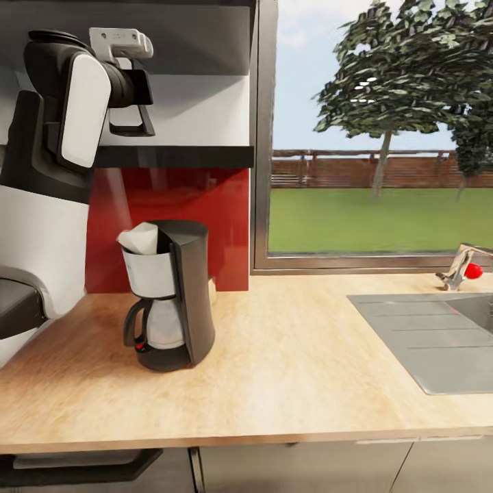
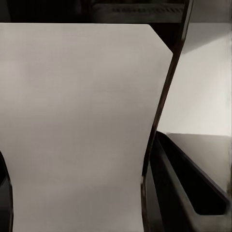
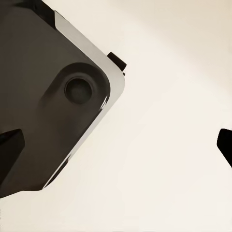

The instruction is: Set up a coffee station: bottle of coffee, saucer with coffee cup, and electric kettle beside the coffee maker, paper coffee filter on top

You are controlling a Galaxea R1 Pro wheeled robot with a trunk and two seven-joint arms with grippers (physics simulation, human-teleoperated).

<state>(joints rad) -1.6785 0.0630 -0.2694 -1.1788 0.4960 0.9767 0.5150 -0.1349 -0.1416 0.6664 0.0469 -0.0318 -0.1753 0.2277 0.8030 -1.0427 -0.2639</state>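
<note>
Head view: long light-wood countertop (image 1: 294,356) runs across the frame above grey cabinet fronts. Black drip coffee maker (image 1: 171,294) with a silver-grey upper band, silver carafe and black handle stands on it toward the left, close to the red backsplash panel (image 1: 198,205). Small red switch shows low on the machine by the carafe base. White folded paper coffee filter (image 1: 142,238) sits on top of the machine, tilted, one corner poking out past the upper band.

Left arm (image 1: 68,130), black with white shell panels, is raised high at the left edge, reaching toward the dark shelf (image 1: 178,156) above the backsplash. Left gripper (image 1: 130,109) sits up near the shelf; its fingers read as a dark loop shape and I cannot tell whether they are apart or together. The left wrist camera gives pale and dark surfaces at close range, nothing identifiable.

Right of the coffee maker: bare worktop, then a grey sink with drainboard (image 1: 424,342) and a tap with a red knob (image 1: 472,270). Window behind shows lawn, fence, trees.

Right wrist camera: dark fingertips at both frame edges, well apart, nothing between them; a dark robot part and a pale surface beyond.
</note>
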